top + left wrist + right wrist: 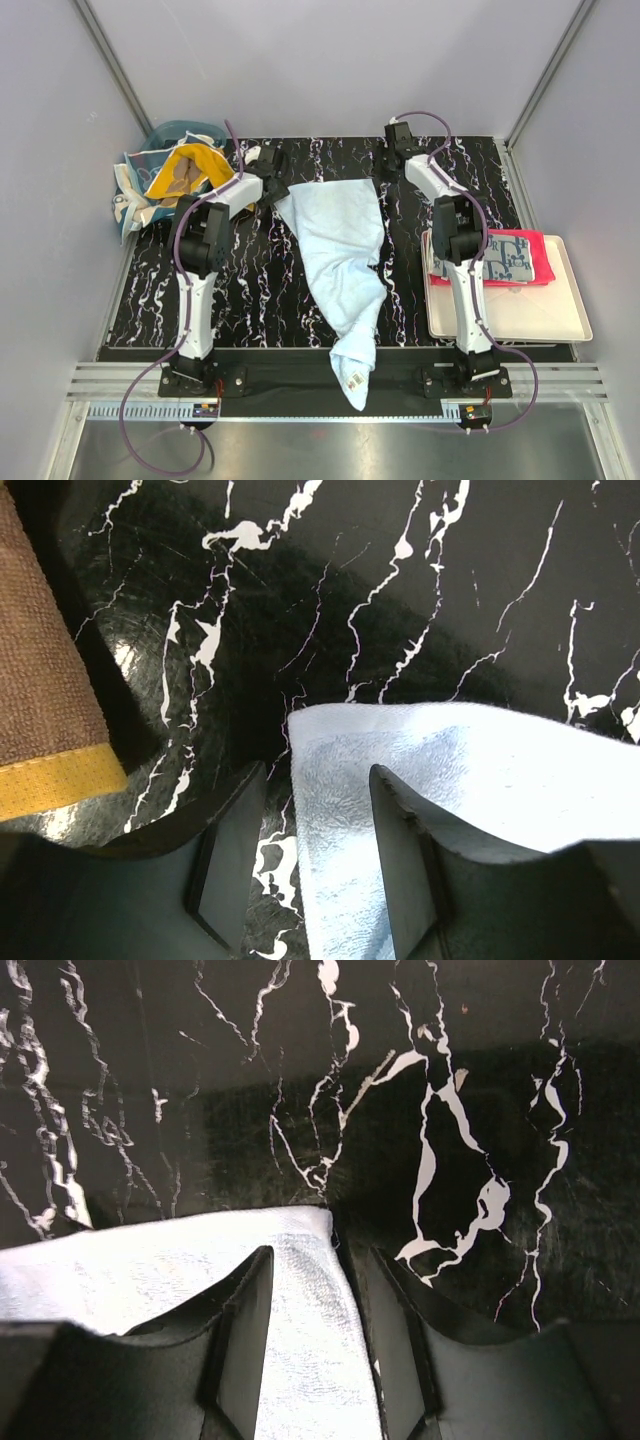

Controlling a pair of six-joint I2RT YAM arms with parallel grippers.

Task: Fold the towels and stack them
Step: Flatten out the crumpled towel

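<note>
Top external view: the light blue towel (338,240) lies only partly spread on the desk (240,290), its far corners by the arms and its near end drooping over the front edge. The left gripper (315,800) and right gripper (318,1260) each straddle a far corner, jaws apart and, as far as the wrist views show, not pinching it. This looks like straightening before the first fold. Next, both should close on their corners and straighten the towel together.
</note>
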